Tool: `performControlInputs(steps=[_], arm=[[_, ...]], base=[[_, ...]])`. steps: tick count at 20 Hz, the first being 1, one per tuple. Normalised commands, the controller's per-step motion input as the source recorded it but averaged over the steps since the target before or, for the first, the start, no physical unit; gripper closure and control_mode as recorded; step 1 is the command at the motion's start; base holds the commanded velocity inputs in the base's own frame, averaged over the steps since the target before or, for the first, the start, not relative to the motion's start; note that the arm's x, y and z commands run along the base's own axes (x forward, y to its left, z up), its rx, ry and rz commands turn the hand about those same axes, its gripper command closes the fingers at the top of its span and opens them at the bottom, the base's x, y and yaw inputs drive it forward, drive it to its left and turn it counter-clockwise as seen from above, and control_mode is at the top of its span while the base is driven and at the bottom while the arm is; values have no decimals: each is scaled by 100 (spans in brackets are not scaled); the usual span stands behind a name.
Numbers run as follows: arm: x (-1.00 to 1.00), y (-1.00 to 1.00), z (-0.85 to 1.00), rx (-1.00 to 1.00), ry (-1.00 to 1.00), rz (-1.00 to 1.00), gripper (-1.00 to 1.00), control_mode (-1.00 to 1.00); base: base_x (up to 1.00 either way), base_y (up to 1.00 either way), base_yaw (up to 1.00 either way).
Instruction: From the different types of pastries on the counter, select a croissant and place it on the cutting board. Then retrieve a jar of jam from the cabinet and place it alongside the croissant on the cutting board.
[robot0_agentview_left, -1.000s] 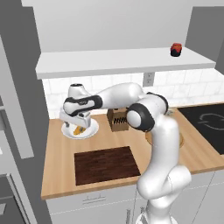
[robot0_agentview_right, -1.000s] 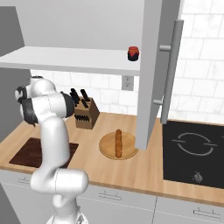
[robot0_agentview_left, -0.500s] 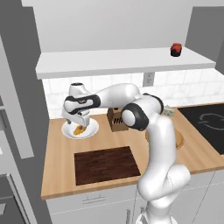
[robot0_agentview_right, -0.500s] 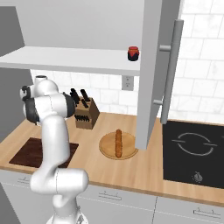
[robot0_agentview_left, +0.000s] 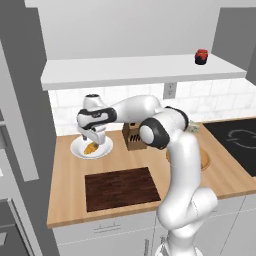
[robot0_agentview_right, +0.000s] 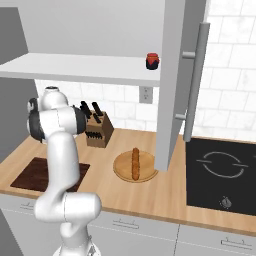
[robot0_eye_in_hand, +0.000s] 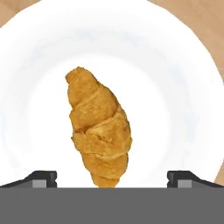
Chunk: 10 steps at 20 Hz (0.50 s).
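Note:
A small golden-orange croissant (robot0_eye_in_hand: 98, 127) lies on a white plate (robot0_eye_in_hand: 188, 87) at the back left of the counter (robot0_agentview_left: 70, 200). My gripper (robot0_eye_in_hand: 112, 178) hangs just above it, open, one fingertip on each side of the croissant's near end and touching nothing. In the left base view the gripper (robot0_agentview_left: 91, 139) points down over the croissant (robot0_agentview_left: 90, 148). The dark brown cutting board (robot0_agentview_left: 122, 187) lies bare near the counter's front edge. The red-lidded jar of jam (robot0_agentview_right: 152, 61) stands on the grey cabinet shelf (robot0_agentview_right: 75, 67). A long brown baguette (robot0_agentview_right: 135, 163) rests on a round light board (robot0_agentview_right: 122, 172).
A knife block (robot0_agentview_left: 133, 138) stands against the tiled wall just right of the plate. A tall grey cabinet door (robot0_agentview_right: 175, 85) hangs open beside the round board. A black hob (robot0_agentview_right: 225, 172) takes up the counter's right end.
The hand has shifted very slightly over the plate, with its jaws still wide. The croissant, the jar and the boards have not moved.

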Motion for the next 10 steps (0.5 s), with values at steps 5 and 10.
performControlInputs(steps=[5,10], arm=[[0,-12,-1,0,0,-5,-100,-100],[0,0,-5,0,0,1,-100,-100]], base=[[0,0,0],[0,0,0]])
